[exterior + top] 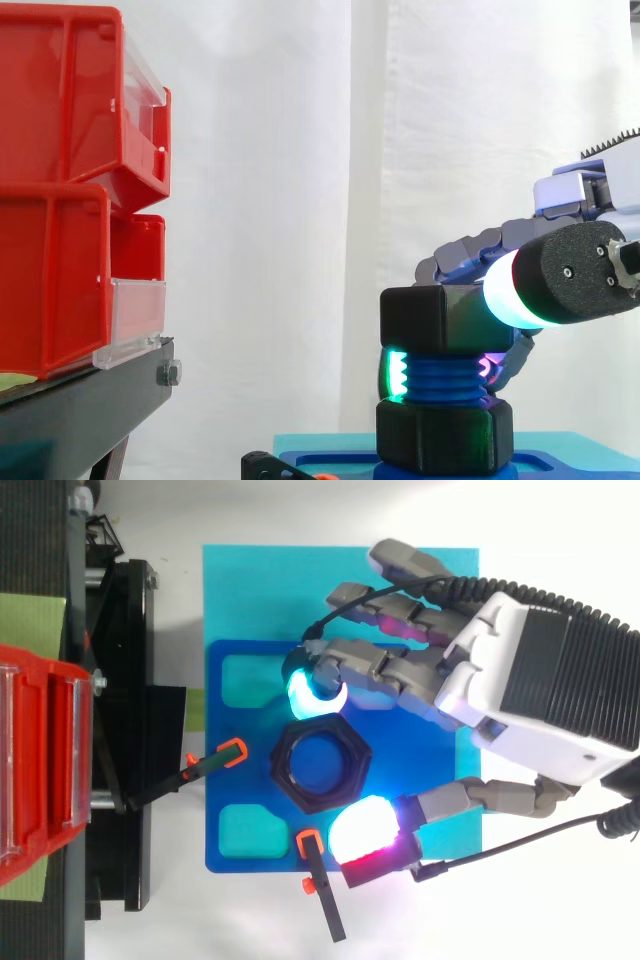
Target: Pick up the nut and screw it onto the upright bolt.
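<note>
Side view shows the nut (430, 318) sitting on top of the upright bolt (445, 380), with blue threads bare between the nut and a black collar (445, 435) at the bolt's foot. Top view has the hand (530, 680) reaching in from the right of the bolt, one glowing fingertip (305, 690) against one side of the nut and the thumb (362, 828) against the opposite side, so the nut is pinched between them. Red bins (60, 200) stand well left of the bolt.
</note>
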